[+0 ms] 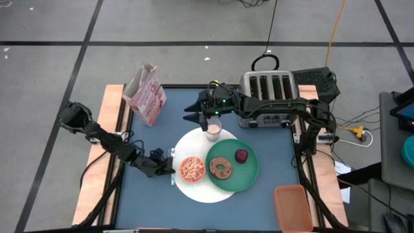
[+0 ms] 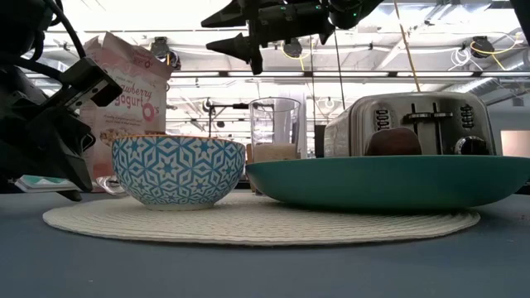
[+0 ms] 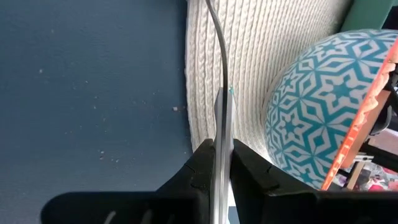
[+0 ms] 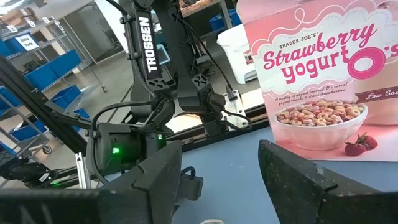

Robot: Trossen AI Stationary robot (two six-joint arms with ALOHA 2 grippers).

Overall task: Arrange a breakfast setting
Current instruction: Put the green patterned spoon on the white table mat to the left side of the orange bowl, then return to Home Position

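A round white woven mat [image 1: 202, 189] carries a green plate [image 1: 249, 171] with a brown bagel [image 1: 222, 168] and a dark red fruit [image 1: 241, 155]. Beside the plate, on the mat, stands a small bowl [image 1: 191, 169], blue-patterned outside and orange inside. A milk glass [image 1: 213, 131] stands at the mat's far edge. My left gripper [image 1: 169, 167] is low at the mat's left edge, shut on a thin metal spoon [image 3: 219, 56]. My right gripper [image 1: 194, 115] hovers open above the glass, a little to its left, with nothing between its fingers. My left gripper pinches the spoon [image 3: 222, 121] between its two fingers, with the spoon seen edge-on. The fingers slant down from the table's left, and the spoon runs on ahead of them along the mat's left edge [image 3: 196, 93]. Whether its far end rests on the mat, I cannot tell.
A silver four-slot toaster [image 1: 268, 94] stands at the back right, with a pink cereal box [image 1: 147, 94] at the back left. An orange tray [image 1: 294, 204] sits at the near right corner. Bare blue tabletop [image 1: 149, 204] lies in front of my left arm.
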